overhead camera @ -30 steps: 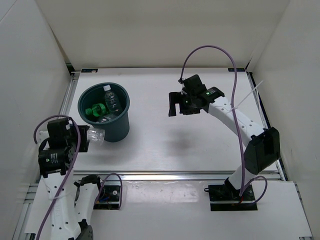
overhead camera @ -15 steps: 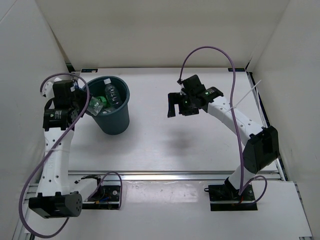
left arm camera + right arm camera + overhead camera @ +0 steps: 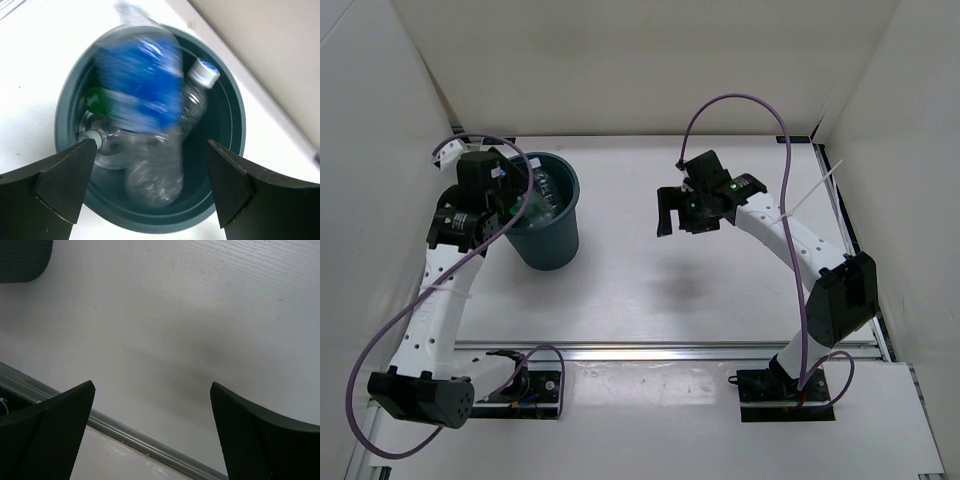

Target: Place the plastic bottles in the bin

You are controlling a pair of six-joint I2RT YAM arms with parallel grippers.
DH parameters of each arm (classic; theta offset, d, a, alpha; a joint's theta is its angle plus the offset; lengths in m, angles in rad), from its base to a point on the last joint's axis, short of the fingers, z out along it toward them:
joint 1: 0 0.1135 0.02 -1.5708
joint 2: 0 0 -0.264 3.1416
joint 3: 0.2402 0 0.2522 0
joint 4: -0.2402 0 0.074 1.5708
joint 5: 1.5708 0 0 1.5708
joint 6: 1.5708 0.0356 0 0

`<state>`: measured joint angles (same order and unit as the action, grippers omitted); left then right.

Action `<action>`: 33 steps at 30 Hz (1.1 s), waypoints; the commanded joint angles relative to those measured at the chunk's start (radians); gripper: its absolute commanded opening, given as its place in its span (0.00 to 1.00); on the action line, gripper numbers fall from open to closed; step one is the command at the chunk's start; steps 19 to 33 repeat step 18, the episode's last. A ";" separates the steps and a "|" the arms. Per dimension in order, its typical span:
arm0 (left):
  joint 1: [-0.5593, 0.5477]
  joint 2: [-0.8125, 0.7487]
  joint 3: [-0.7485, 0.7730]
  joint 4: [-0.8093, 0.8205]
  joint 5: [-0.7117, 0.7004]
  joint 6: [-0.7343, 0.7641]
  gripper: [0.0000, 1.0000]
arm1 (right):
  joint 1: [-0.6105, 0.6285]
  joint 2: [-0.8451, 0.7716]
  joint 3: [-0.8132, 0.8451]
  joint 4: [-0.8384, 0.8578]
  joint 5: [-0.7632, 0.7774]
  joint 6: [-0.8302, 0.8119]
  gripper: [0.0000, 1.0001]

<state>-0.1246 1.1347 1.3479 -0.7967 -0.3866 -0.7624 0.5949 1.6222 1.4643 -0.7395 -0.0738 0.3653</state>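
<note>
The dark teal bin (image 3: 556, 245) stands at the table's left; my left gripper (image 3: 516, 200) hovers over its left rim. Seen from the left wrist, the left gripper (image 3: 151, 144) is open directly above the bin (image 3: 150, 224). A clear bottle with a blue label (image 3: 142, 90) is blurred below the fingers, free of them, inside the bin's mouth. Under it lie a clear white-capped bottle (image 3: 197, 97), a green bottle (image 3: 95, 100) and another white-capped bottle (image 3: 92, 139). My right gripper (image 3: 672, 212) hangs open above mid-table, and the right wrist view shows the right gripper (image 3: 152, 385) with nothing between its fingers.
White walls close in the table on the left, back and right. A metal rail (image 3: 125, 436) runs along the near edge. The bin's edge (image 3: 22, 257) shows in a corner of the right wrist view.
My left arm swung from the near left up over the bin with the blue-labelled bottle, then opened; the bottle now drops into the bin. The right arm has barely moved.
</note>
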 commanded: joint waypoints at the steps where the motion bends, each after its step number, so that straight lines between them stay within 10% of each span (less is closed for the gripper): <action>1: -0.076 -0.027 0.005 0.021 -0.157 0.064 1.00 | -0.006 -0.042 0.008 -0.021 0.041 0.021 1.00; 16: -0.087 -0.518 -0.380 -0.294 -0.375 -0.121 1.00 | -0.040 -0.177 0.022 -0.118 0.160 0.106 1.00; 33: -0.087 -0.518 -0.421 -0.294 -0.432 -0.121 1.00 | -0.040 -0.189 0.022 -0.135 0.222 0.119 1.00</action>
